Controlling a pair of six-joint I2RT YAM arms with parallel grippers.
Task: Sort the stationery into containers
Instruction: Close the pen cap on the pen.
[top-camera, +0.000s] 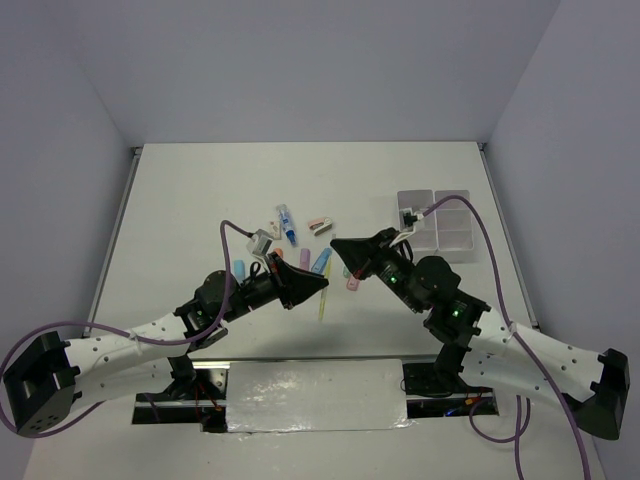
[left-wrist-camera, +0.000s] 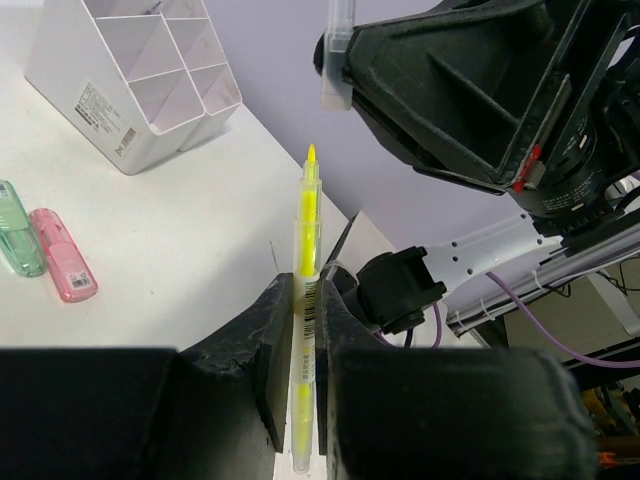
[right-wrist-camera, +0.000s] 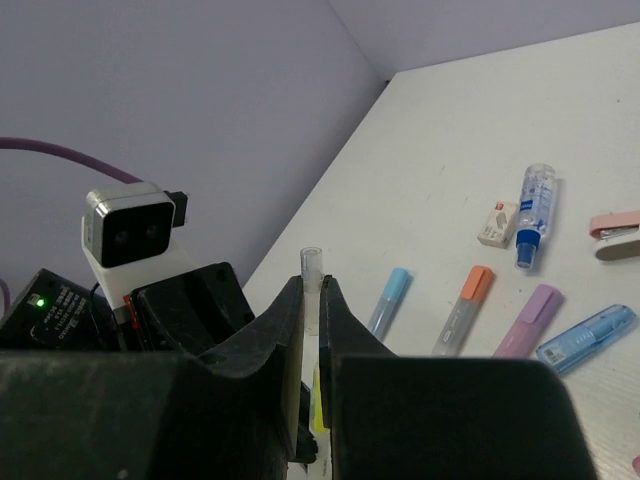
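My left gripper is shut on a thin yellow pen with its tip bare and pointing up; the pen also shows in the top view. My right gripper is shut on a small clear pen cap, held just above and apart from the pen's tip; the cap also shows in the left wrist view. The white containers stand at the right, far from both grippers, and show in the left wrist view. Loose markers lie on the table between the arms.
On the table lie a blue marker, an orange marker, a purple marker, a blue-white tube, an eraser, a green marker and a pink marker.
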